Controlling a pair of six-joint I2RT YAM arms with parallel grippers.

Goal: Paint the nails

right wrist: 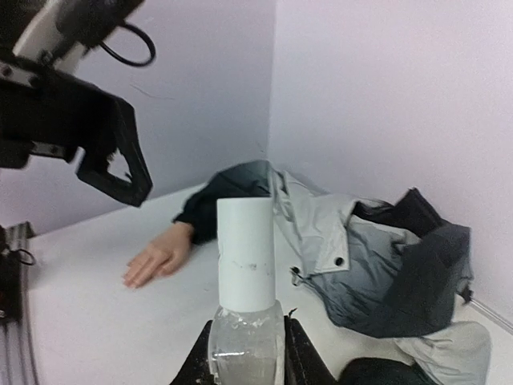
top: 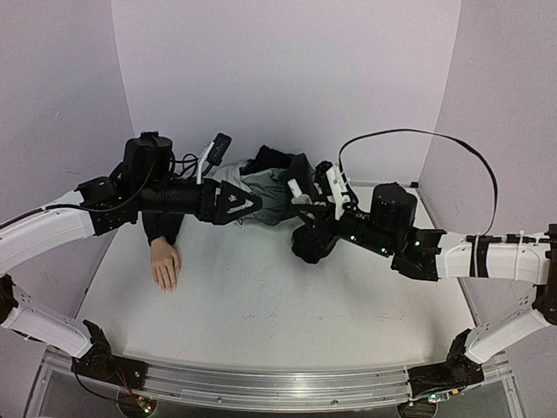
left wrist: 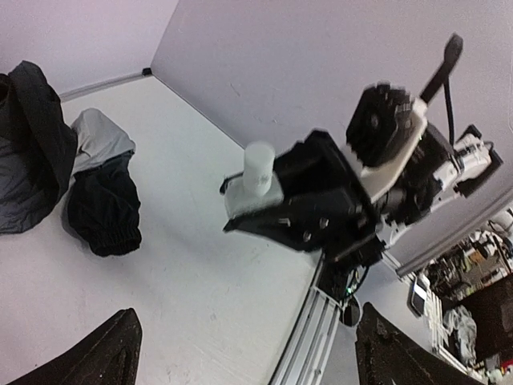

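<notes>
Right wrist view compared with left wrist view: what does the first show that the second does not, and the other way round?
Only the right wrist view shows the mannequin hand, lying flat on the table at the end of a dark sleeve. Only the left wrist view shows the room clutter beyond the table's edge. Both show the glass bottle with its white cap, held upright in the right gripper, the grey-black jacket and the white table.

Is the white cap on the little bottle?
Yes, the white cap sits on top of the clear bottle, which the right gripper holds.
</notes>
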